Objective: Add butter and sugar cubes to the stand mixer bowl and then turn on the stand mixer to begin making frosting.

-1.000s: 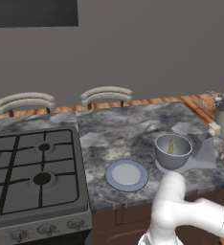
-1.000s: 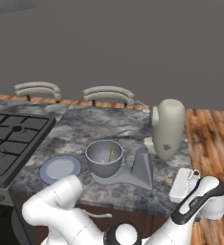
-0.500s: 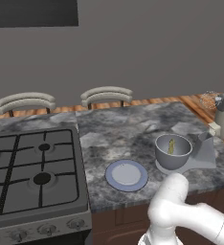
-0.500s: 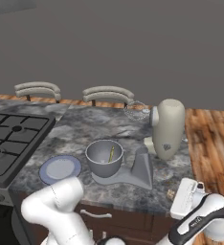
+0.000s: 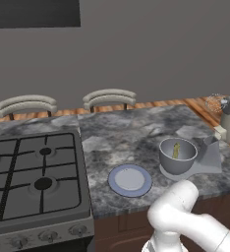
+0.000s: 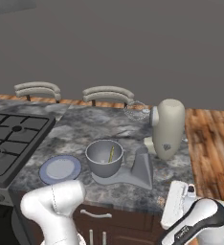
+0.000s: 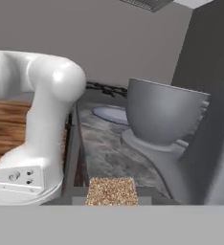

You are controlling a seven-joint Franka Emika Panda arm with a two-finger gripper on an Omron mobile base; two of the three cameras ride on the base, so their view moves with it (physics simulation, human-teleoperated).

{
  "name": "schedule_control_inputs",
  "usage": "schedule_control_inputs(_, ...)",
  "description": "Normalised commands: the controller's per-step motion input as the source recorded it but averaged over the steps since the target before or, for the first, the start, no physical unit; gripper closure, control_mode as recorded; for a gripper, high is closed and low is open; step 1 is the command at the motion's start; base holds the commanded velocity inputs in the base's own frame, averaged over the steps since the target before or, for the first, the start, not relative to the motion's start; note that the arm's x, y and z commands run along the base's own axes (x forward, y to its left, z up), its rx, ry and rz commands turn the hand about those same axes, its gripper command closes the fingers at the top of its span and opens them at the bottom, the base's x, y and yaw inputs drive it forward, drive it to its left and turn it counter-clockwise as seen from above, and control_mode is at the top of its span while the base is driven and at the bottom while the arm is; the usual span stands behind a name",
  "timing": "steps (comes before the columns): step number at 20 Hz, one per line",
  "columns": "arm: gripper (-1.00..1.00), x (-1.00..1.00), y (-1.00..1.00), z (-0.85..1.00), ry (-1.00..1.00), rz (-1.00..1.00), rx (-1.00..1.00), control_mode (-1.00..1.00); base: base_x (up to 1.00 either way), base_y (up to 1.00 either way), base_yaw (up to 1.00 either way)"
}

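The gripper (image 7: 112, 191) pinches a speckled brown sugar cube (image 7: 112, 190) at the counter's edge, at 5 o'clock from the stand mixer bowl (image 6: 104, 157). The butter (image 6: 111, 153) leans inside that bowl, which sits on the stand mixer (image 6: 167, 128) base. At the bowl's 9 o'clock lies a blue-rimmed plate (image 6: 60, 169), then the stove (image 5: 33, 177).

Plain grey wall (image 5: 151, 54) behind, dark panel (image 5: 33, 12) at upper left, wood plank floor (image 6: 212, 139) to the right, mottled grey stone counter (image 5: 131, 133) – brown cabinet fronts (image 6: 118, 217) below, black gas hob (image 5: 31, 172) w/ knobs, two curved chair backs (image 5: 109, 97) beyond counter.
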Motion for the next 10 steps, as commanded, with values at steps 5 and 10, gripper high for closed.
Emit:
schedule_control_inputs(5,1.0,-0.3,0.94,0.71,-0.12,0.0,-0.25,-1.0,0.0,0.0,0.0)
schedule_control_inputs(10,1.0,-0.24,0.9,0.72,-0.13,0.0,-0.29,-1.0,0.0,0.0,0.0)
